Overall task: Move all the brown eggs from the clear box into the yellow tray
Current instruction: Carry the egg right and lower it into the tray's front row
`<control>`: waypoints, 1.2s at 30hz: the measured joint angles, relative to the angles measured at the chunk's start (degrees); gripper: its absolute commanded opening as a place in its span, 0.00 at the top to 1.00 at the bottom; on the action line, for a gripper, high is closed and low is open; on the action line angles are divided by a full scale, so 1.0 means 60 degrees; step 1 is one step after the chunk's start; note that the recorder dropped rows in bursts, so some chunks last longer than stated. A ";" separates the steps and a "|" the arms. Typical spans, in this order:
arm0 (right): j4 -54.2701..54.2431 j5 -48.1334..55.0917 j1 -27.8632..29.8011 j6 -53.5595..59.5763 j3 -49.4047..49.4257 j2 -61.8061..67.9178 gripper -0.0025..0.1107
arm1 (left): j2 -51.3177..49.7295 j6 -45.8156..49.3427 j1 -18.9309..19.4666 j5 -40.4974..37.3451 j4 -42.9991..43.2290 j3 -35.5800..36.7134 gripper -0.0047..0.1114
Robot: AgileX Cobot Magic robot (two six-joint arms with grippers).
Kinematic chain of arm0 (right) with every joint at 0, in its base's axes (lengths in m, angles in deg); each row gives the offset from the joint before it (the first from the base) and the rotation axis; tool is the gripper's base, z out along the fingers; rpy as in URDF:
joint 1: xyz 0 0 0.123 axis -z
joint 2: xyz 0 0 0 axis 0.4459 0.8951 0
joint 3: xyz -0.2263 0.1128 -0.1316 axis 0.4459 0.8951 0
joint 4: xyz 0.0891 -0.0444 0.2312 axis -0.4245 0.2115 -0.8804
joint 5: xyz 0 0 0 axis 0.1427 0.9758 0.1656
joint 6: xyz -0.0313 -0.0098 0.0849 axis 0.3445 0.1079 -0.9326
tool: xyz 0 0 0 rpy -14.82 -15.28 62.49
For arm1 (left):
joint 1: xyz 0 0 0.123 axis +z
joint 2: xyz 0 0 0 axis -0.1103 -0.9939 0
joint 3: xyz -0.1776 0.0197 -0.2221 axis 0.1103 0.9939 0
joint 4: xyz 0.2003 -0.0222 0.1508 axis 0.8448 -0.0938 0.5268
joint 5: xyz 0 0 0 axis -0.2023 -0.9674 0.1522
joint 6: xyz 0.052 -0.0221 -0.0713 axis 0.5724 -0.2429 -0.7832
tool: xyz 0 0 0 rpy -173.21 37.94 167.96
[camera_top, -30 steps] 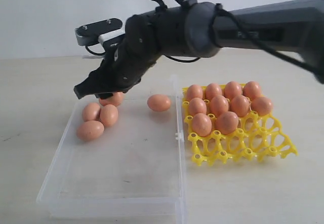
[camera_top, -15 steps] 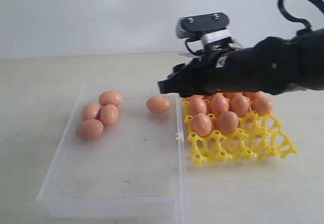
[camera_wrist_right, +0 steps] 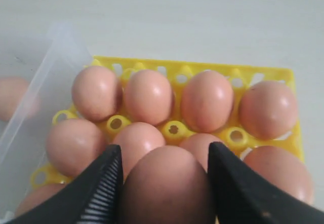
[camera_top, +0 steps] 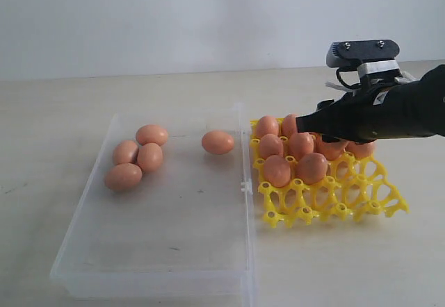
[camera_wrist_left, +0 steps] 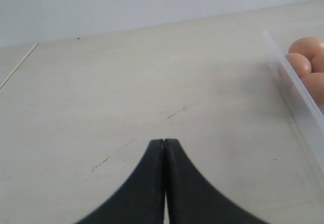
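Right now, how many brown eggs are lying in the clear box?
5. Four brown eggs cluster near the far left of the clear box; a lone egg sits by the wall beside the yellow tray. The box is in full view, so none seems hidden.

Five brown eggs (camera_top: 149, 158) lying in clear box (camera_top: 174, 237), four clustered. Yellow tray (camera_top: 306, 215) just beside box, partly filled.

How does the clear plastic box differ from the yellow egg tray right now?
The clear rectangular plastic box is see-through with a flat floor; the yellow lattice egg tray is opaque with round cups. The box holds five brown eggs lying loose; the tray's eggs sit in cups, its front cups empty. The box looks larger. Both rest on the pale table.
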 measured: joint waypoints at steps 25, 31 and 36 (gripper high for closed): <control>0.0307 -0.1553 0.0174 -0.0404 0.1166 0.0330 0.98 | 0.0000 0.0000 0.0000 0.0000 0.0000 0.0000 0.96; 0.0330 -0.1508 0.0174 -0.0535 0.1166 0.0438 0.98 | 0.0000 0.0000 0.0000 0.0000 0.0000 0.0000 0.96; 0.0330 -0.1406 0.0174 -0.0717 0.1166 0.0438 0.95 | 0.0000 0.0000 0.0000 0.0000 0.0000 0.0000 0.96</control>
